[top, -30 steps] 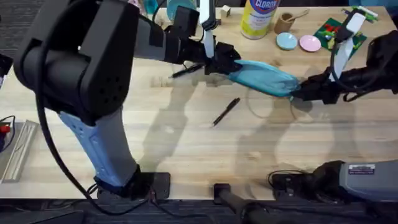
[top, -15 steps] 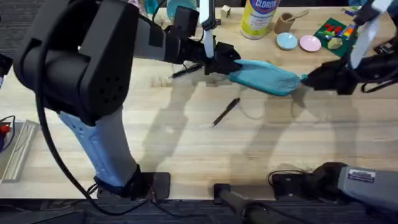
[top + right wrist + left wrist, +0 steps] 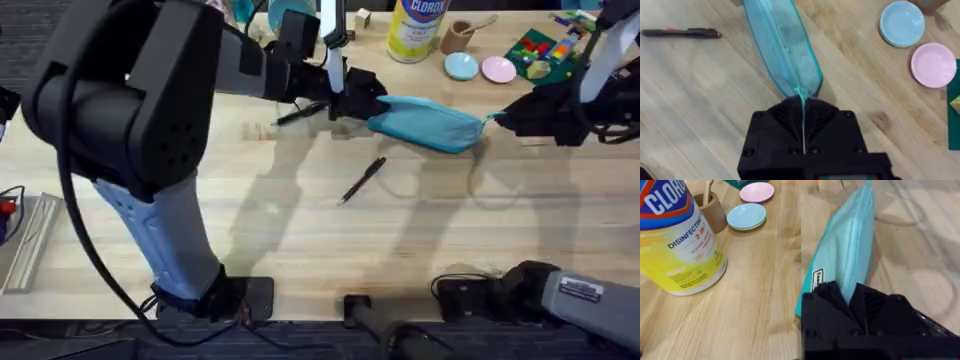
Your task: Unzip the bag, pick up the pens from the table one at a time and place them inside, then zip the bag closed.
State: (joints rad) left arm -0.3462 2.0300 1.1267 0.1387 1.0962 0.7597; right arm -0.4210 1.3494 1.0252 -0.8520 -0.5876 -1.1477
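Black housing of the left end effector (image 3: 345, 100) hides the near end of the soft turquoise fabric pouch (image 3: 425, 124), which it clamps; one slim black pen (image 3: 297, 114) lies partly under that arm, another (image 3: 362, 180) lies free on the pale plank-grained wooden surface (image 3: 300, 230). The right end effector (image 3: 500, 119), clenched on the pouch's zipper tab, has drawn rightward since earlier.

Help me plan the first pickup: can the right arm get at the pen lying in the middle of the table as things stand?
Probably not yet: the right tool is shut on the bag's zipper pull. The pen itself lies uncovered on the table.
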